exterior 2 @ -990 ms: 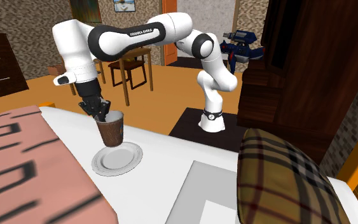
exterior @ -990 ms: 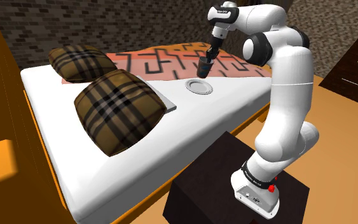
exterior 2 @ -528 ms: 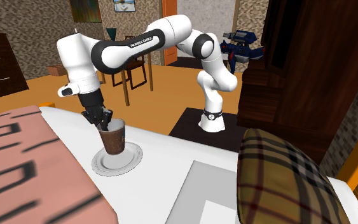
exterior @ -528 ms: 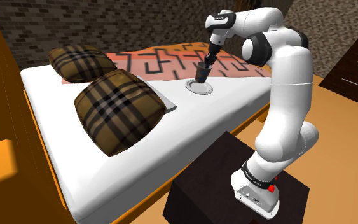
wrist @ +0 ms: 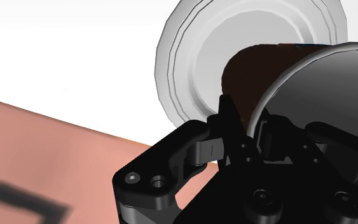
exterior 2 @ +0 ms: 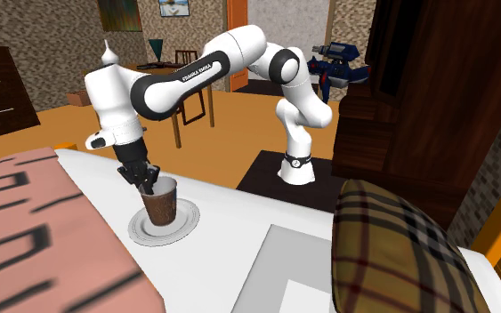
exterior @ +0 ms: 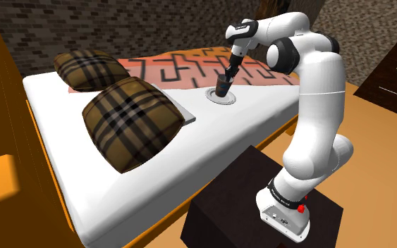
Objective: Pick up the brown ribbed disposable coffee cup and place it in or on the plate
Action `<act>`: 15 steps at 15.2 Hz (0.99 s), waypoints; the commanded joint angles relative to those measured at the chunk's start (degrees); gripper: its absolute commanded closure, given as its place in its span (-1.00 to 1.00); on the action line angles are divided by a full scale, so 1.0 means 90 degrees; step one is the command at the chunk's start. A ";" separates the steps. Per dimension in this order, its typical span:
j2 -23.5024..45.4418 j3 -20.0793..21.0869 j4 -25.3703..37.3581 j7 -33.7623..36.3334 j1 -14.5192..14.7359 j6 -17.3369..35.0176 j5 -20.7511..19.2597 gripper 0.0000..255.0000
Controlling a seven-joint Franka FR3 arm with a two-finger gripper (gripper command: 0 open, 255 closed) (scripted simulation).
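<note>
The brown ribbed cup (exterior 2: pixel 161 204) stands upright over the middle of the round white plate (exterior 2: pixel 136 229) on the white bed. Its base is down at the plate; I cannot tell whether it touches. My black gripper (exterior 2: pixel 148 181) is shut on the cup's rim, one finger inside the cup and one outside. In the shoulder view the cup (exterior: pixel 221 88) sits at the plate (exterior: pixel 229 98) beneath the gripper (exterior: pixel 226 76). The wrist view has the gripper (wrist: pixel 250 124) clasping the cup's wall (wrist: pixel 244 70), with the plate (wrist: pixel 187 57) beyond it.
Two plaid pillows (exterior: pixel 130 120) (exterior: pixel 84 68) lie on the bed to the shoulder view's left of the plate. A pink patterned blanket (exterior: pixel 182 65) covers the bed behind it. The black stand (exterior: pixel 260 197) is beside the bed. A dark wardrobe (exterior 2: pixel 417 89) rises at the second exterior view's right.
The gripper has come down with the cup, from hanging above the plate's edge to the plate's middle, shifting slightly toward the shoulder view's left. The grip has stayed shut.
</note>
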 commanded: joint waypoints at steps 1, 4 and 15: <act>-0.0003 0.0000 -0.0030 -0.0006 0.0003 0.0033 0.0003 1.00; -0.0003 0.0001 -0.0030 -0.0006 0.0003 0.0032 0.0003 1.00; -0.0036 -0.0022 0.0347 0.0034 -0.0053 -0.0371 -0.0030 -1.00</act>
